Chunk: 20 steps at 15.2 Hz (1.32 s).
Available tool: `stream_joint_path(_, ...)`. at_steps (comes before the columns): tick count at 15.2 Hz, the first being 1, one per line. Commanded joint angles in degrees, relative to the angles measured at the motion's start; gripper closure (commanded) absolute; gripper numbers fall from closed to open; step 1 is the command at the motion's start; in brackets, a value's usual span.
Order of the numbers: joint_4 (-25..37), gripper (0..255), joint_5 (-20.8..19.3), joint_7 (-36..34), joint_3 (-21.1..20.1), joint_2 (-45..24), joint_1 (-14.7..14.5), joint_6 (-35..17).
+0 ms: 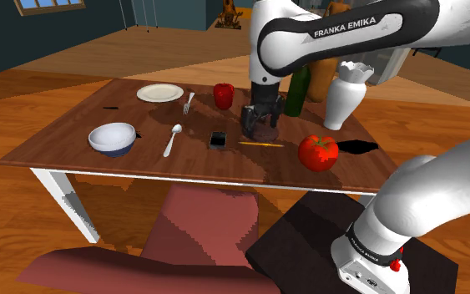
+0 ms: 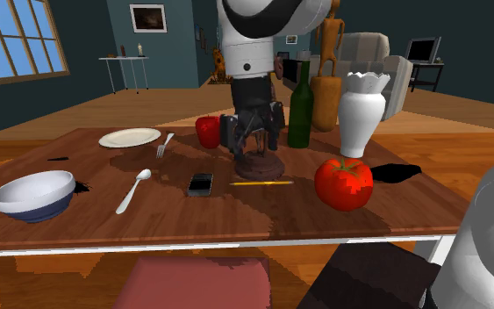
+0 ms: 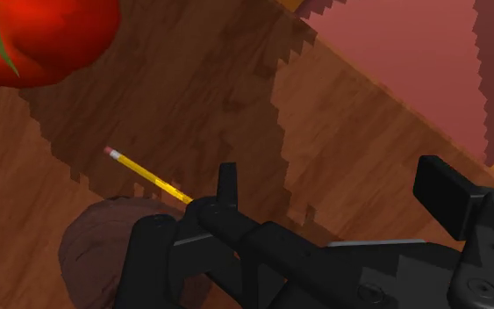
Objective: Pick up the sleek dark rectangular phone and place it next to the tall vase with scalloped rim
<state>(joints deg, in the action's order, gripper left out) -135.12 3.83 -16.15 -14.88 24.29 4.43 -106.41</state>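
claw (image 3: 334, 189) is released: its two black fingers (image 3: 227, 180) stand apart, with bare tabletop between them. It hangs low over a dark brown round lump (image 2: 261, 163) near mid-table (can't tell whether they touch). The sleek dark rectangular phone (image 2: 200, 183) lies flat on the brown wooden table (image 1: 58, 142), near the lump on the shoulder view's left, apart from the claw. A thin yellow pencil (image 2: 261, 183) lies between the phone and a big red tomato (image 2: 343, 183). The tall white vase with scalloped rim (image 2: 361, 114) stands upright behind the tomato, beside a dark green bottle (image 2: 300, 112), well apart from the phone.
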Motion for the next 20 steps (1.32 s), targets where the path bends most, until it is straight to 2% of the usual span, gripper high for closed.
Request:
stream_joint_path(1,1.8,0,-0.4,-4.5,-1.5,-4.3,0.9,-3.0)
stream_joint_path(9,11.8,0,-5.9,-22.1,-4.9,-22.1,3.4,-12.0)
stream_joint_path(16,24.1,0,-12.7,-36.2,-3.6,-37.5,2.8,-15.4)
stream_joint_path(20,22.7,0,-13.4,-36.7,-3.3,-38.9,2.7,-18.1)
